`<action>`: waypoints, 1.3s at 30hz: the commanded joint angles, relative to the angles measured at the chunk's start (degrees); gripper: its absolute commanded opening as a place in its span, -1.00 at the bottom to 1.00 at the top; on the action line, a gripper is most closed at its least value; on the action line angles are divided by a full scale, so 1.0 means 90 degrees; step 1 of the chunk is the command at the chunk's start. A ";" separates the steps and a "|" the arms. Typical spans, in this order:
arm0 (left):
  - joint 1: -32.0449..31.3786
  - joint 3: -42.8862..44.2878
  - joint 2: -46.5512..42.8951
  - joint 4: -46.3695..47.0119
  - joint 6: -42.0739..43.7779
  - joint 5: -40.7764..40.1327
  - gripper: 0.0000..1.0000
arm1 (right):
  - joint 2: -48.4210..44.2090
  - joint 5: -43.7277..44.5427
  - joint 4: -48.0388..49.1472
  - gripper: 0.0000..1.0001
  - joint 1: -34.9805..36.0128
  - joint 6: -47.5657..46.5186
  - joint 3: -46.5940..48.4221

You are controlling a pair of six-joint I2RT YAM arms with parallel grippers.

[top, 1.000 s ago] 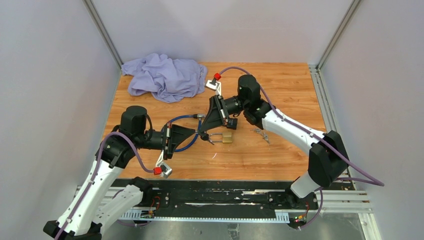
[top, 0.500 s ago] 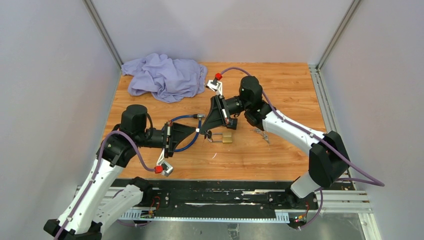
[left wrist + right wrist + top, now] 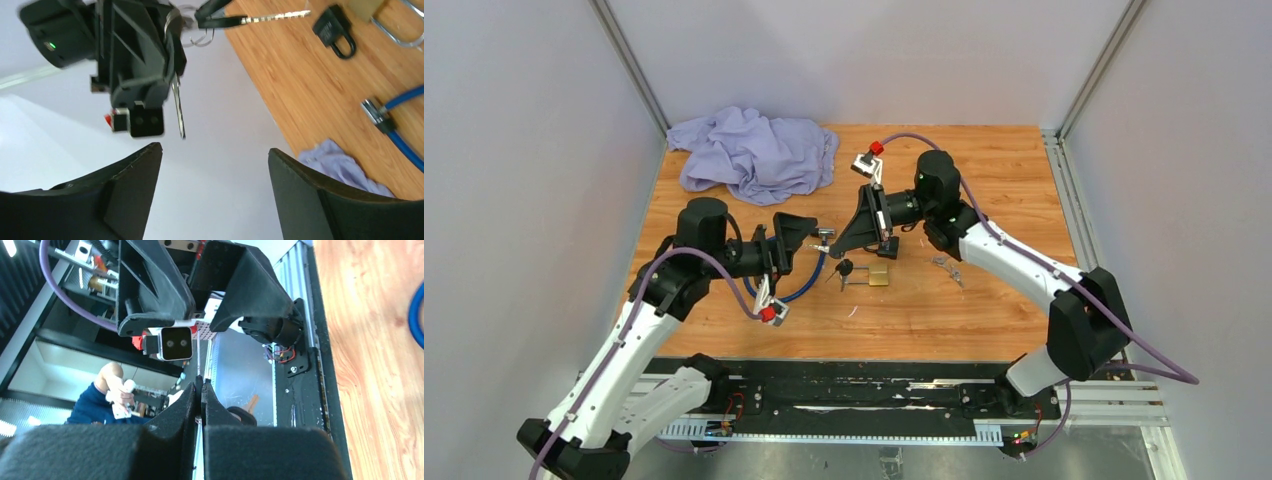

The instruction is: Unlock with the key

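top external: right gripper (image 3: 835,243) pinched tight on the key (image 3: 824,233), held off the table (image 3: 994,170), blade pointing at the left gripper (image 3: 796,240). left jaws wide apart, nothing in them. brass padlock (image 3: 877,275) lies flat near the key, blue cable (image 3: 809,287) beside it.

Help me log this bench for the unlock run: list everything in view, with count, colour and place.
cloth: one, lilac, table's back-left corner
cable: one, blue, metal-tipped, mid-table
brass padlock: one, brass, silver shackle, mid-table
black padlock: one, black, beside the brass padlock
loose keys: small bunch, silver, right of the brass padlock
keys: several on a ring, silver, some black-headed, in the right gripper
table: one, wood-brown
left gripper: black, open, empty
right gripper: black, shut on the key
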 commanded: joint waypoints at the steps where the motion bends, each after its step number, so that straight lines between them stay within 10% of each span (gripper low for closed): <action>1: -0.0026 0.0536 0.0228 -0.0328 -0.0382 -0.1238 0.66 | -0.0381 0.0415 -0.1458 -0.99 -0.0373 -0.1095 -0.0004; 9: -0.0032 0.1973 0.1455 -0.1491 -0.6478 -0.1672 0.71 | -0.1071 0.1726 -0.3898 -0.99 -0.1115 -0.3251 0.0111; 16: -0.0030 0.3258 0.3152 -0.2101 -0.9891 -0.1584 0.63 | -0.1729 0.3085 -0.4972 -0.99 -0.1905 -0.3936 -0.0193; 27: -0.0558 0.4312 0.6365 -0.1677 -1.0288 -0.1345 0.76 | -0.2926 0.4632 -0.6370 -0.99 -0.2469 -0.4543 -0.0671; 39: -0.1097 0.5650 0.8422 -0.1273 -0.8354 -0.1024 1.00 | -0.3308 0.4939 -0.7119 -0.99 -0.2844 -0.4883 -0.0469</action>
